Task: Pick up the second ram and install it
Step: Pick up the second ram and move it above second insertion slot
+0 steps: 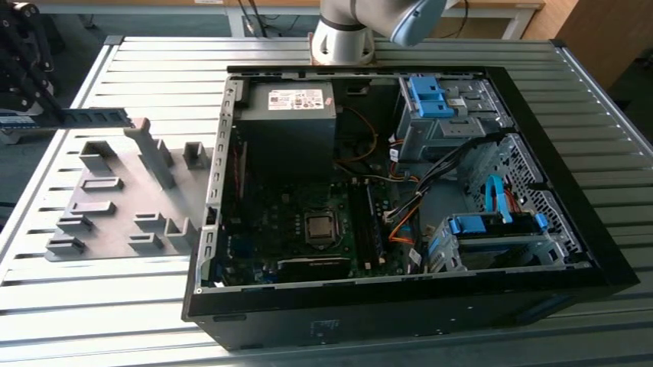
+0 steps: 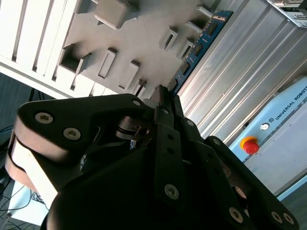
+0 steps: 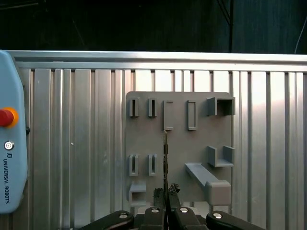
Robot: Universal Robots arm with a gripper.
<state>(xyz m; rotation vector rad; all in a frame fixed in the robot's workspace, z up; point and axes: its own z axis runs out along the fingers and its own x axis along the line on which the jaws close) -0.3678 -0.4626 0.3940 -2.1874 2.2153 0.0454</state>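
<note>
the gripper (image 2: 163, 98) has its jaws pinched narrow around the middle of the second ram (image 2: 196, 48), and in the second wrist view the blue-green stick runs straight out from the fingertips (image 2: 169, 103) with its dark chips along one face. in the first wrist view you see it edge-on, just a thin line going from the fingertips out over the grey fixture plate (image 3: 180, 139), with its far end close to one of the slot blocks (image 3: 168, 115). in the exterior view the stick is lying level at the exterior view's left, by the far corner of that plate, and one end sits just beside a tall grey block (image 1: 153, 157). can't tell if it's touching the block or not. it's well apart from the open pc case (image 1: 408, 313), which sits on the slatted metal table (image 1: 153, 61) to the exterior view's right of the plate. inside the case there's the motherboard with the cpu socket (image 1: 320, 227), a power supply (image 1: 290, 115) and blue drive-bay clips (image 1: 429, 95). the first wrist view also catches a pale blue box (image 3: 9, 158) with a red stop button (image 3: 5, 117) at the edge of the table.
</note>
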